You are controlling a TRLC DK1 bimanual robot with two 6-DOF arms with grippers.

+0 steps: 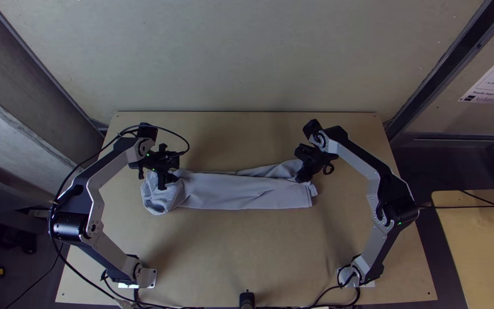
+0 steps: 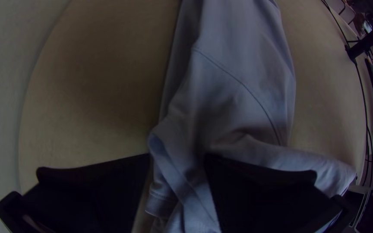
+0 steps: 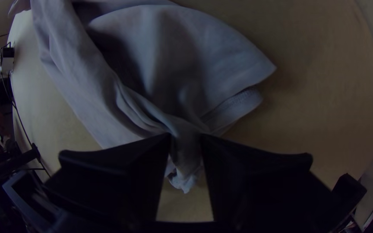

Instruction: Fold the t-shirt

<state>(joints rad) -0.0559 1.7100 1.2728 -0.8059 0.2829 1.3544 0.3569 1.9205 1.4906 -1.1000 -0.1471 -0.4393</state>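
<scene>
- Top view: your t-shirt (image 1: 241, 191) lies in a long, narrow folded strip on the table (image 1: 230, 246), running between the left gripper (image 1: 166, 181) and the right gripper (image 1: 305, 174), bunched beneath the left one.
- Expect it light, soft and floppy, with nothing fragile about it; lifted at one end, it would likely sag in the middle, so you'd want a hold at each end.
- Count here: one t-shirt, two grippers.
- Left wrist view: your left fingers (image 2: 255, 190) stand apart, released, with loose cloth lying between them. A curved seam (image 2: 242, 86) runs ahead of them. Close on several layers rather than the top one alone, since thin fabric may slide out.
- Count here: two fingers, one curved seam.
- Right wrist view: your right fingers (image 3: 251, 185) stand partly open around a gathered fold of cloth, creases fanning out ahead of them. A stitched edge (image 3: 238, 103) sits just beyond the fold; that thicker edge should give you a firmer hold.
- Count here: two fingers, one stitched edge, one fold of cloth.
</scene>
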